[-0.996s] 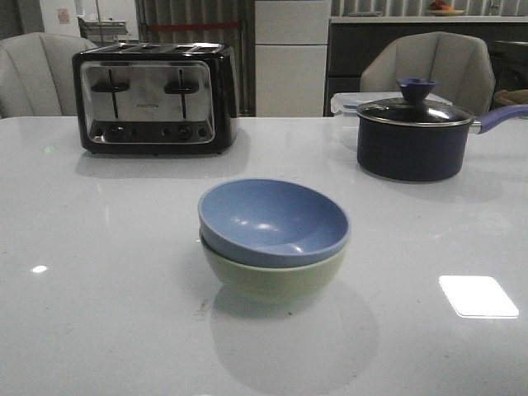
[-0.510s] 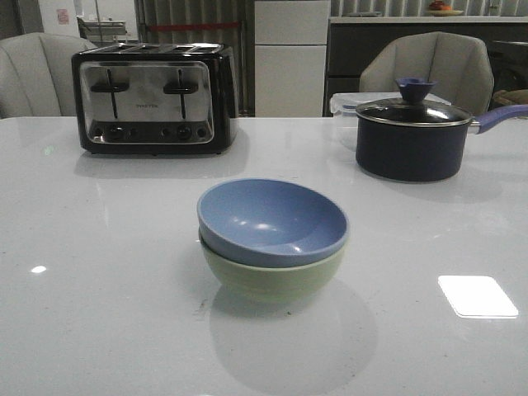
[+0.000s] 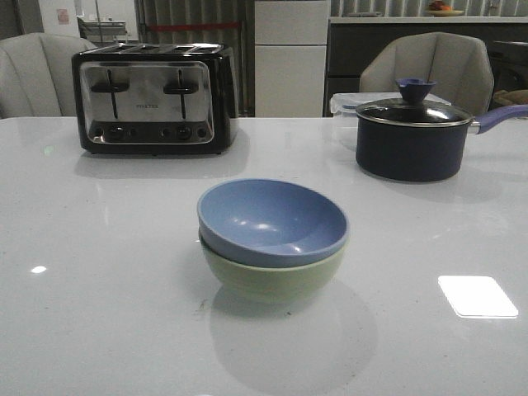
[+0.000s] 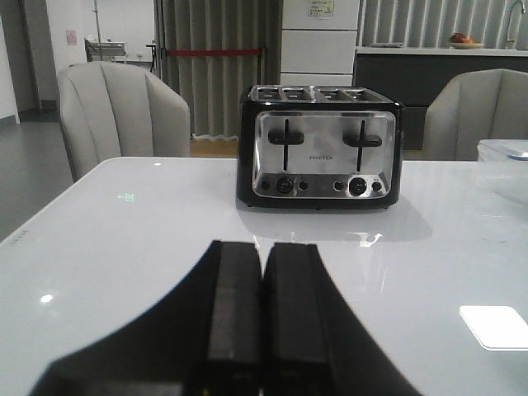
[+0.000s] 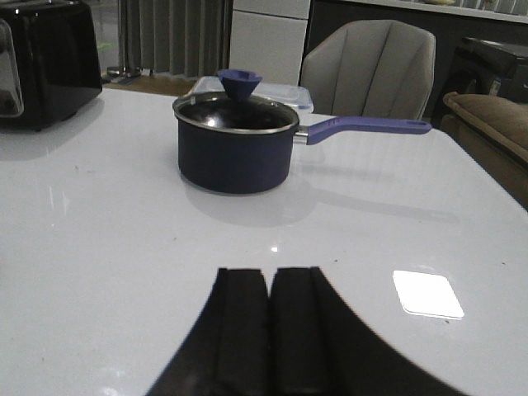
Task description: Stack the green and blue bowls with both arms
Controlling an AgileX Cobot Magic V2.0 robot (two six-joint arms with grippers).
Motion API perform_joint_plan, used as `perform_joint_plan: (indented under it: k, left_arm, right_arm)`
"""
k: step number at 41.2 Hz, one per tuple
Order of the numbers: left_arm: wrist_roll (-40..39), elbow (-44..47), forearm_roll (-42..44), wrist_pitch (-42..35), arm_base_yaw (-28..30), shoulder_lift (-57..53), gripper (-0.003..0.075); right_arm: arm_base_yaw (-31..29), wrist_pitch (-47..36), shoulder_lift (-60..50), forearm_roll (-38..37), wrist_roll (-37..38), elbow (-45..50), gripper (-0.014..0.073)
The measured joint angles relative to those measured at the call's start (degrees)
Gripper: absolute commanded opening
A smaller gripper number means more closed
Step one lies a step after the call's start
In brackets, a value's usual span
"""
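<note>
White glossy table [image 3: 99, 247]. Far left, back: black-and-chrome four-slot toaster [image 3: 154, 98], upright, levers up, well apart from the bowls. A grey chair [image 3: 37, 73] stands behind it off the table edge.

Centre, toward the near side: blue bowl [image 3: 272, 221] nested inside green bowl [image 3: 272, 277], stack upright, blue rim sitting a bit above the green rim and tilted slightly up at the left. Green bowl rests on the table. Nothing touching the stack, open tabletop all round it; neither arm shows in the front view.

Right, back: dark navy saucepan [image 3: 410, 142] with glass lid and blue knob, purple handle pointing right off toward the frame edge. A clear plastic container [image 3: 346, 102] sits just behind it, partly hidden by the pan. Second grey chair [image 3: 429, 64] behind. Bright rectangular light reflection on the table at near right.

Left wrist view: left gripper [image 4: 262, 313] low over the table, fingers pressed together, nothing between them, facing the toaster across bare tabletop. Bowls not in this view.

Right wrist view: right gripper [image 5: 268, 330] also closed tight with nothing held, facing the saucepan, well short of it. Bowls not in this view either.
</note>
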Motion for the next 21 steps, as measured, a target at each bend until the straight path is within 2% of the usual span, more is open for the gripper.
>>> perform_joint_plan:
  k: [7, 21]
  left_arm:
    - [0.0, 0.0, 0.0, 0.0, 0.0, 0.0, 0.0093]
    - [0.0, 0.0, 0.0, 0.0, 0.0, 0.0, 0.0093]
  right_arm:
    - [0.28, -2.81, 0.0, -3.33, 7.62, 0.0, 0.0057]
    - [1.04, -3.91, 0.0, -3.33, 8.75, 0.0, 0.0057]
